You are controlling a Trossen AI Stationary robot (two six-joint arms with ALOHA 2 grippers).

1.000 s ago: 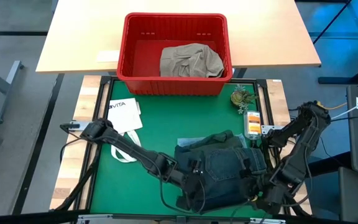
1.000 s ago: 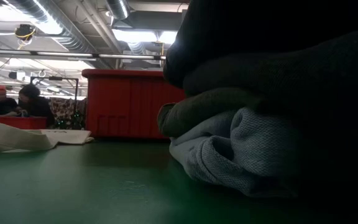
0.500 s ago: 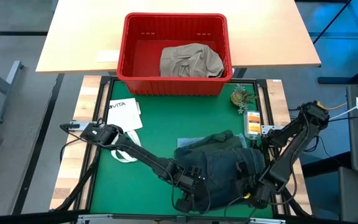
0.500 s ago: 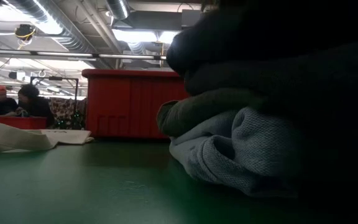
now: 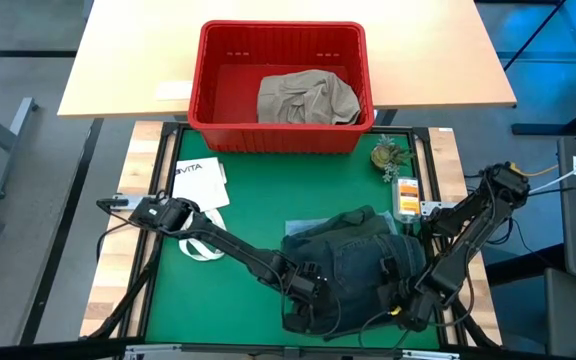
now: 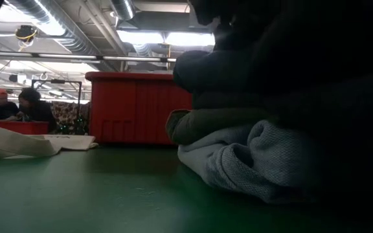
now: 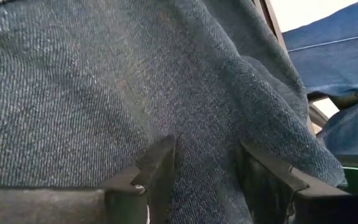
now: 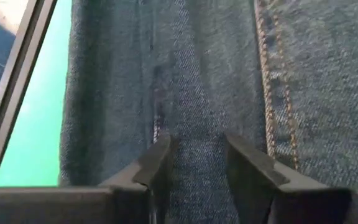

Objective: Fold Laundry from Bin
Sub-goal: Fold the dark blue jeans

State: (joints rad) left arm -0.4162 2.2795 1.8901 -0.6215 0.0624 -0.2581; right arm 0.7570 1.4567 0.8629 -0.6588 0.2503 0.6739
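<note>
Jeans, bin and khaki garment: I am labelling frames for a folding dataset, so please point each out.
jeans (image 5: 353, 275), high view, middle of the denim pile.
bin (image 5: 280, 138), high view, near red wall.
khaki garment (image 5: 306, 97), high view, its crumpled middle inside the bin.

Coarse twill denim jeans (image 7: 135, 81), glossy red plastic bin (image 5: 218, 60)

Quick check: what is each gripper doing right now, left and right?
Left gripper: shut on the jeans, a denim fold pinched between its fingers.
Right gripper: open at the jeans, its fingers apart at the pile's near right edge.
</note>
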